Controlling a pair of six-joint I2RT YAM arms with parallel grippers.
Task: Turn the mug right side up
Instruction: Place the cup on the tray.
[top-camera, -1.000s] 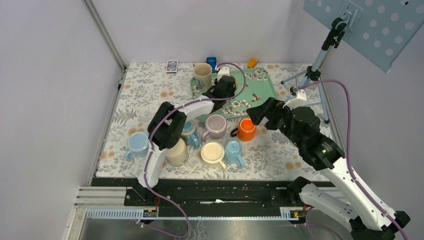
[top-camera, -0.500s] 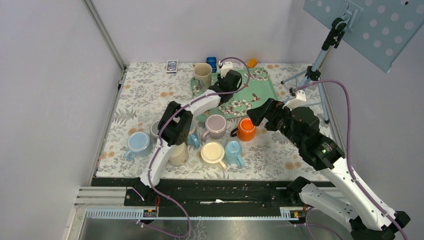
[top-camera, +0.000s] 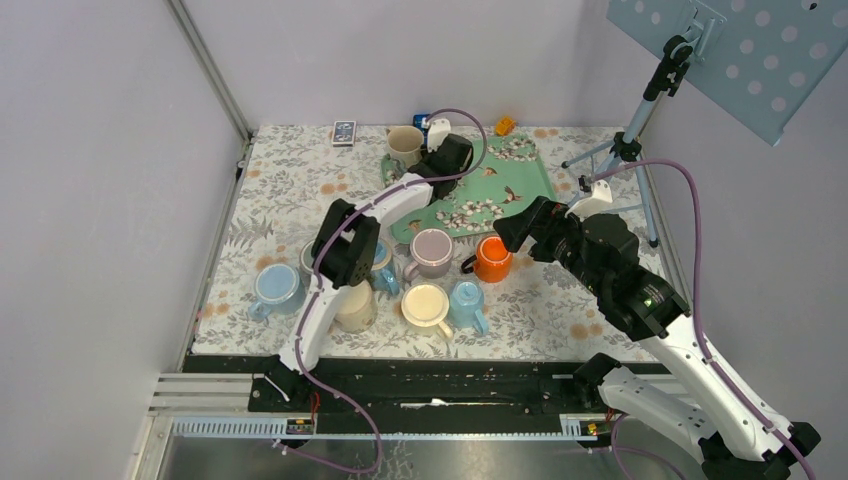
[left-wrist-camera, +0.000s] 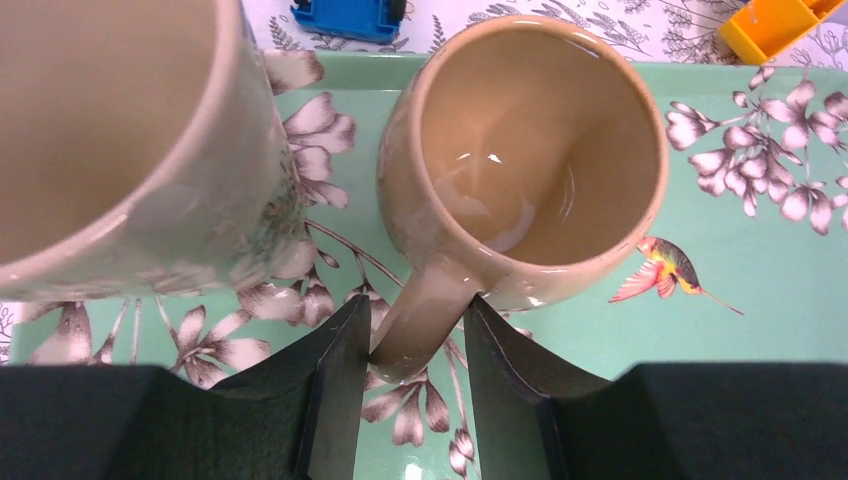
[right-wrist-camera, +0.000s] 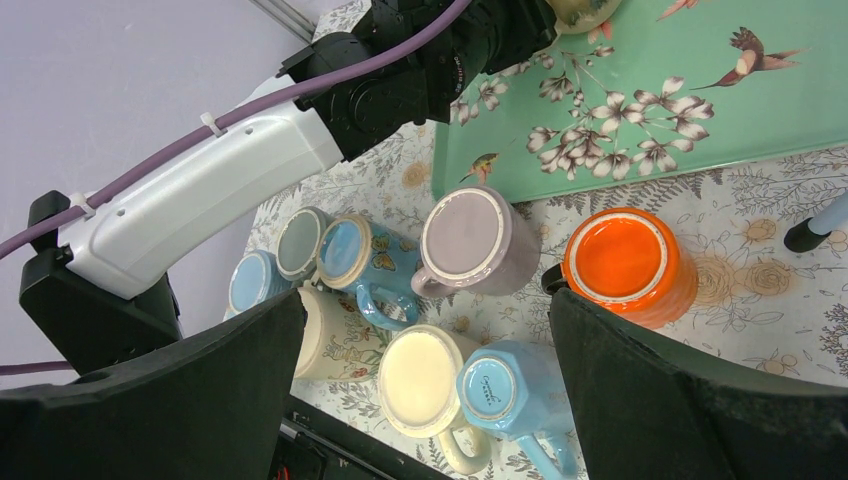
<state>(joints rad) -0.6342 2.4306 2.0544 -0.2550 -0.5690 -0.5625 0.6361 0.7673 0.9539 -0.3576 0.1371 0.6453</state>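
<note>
A tan mug stands mouth-up on the green floral tray. My left gripper is shut on its handle, with a finger on each side. A larger beige mug stands upright just to its left. In the top view the left gripper covers the held mug, beside the beige mug. My right gripper hangs open above upside-down mugs, among them orange, purple, cream and light blue.
More overturned mugs crowd the front left: butterfly blue, grey, pale blue, floral cream. A card box, a blue block and an orange block lie behind the tray. A tripod stands at the right.
The left arm has carried the tan mug toward the tray's back left, close beside the beige mug. The right arm has stayed still.
</note>
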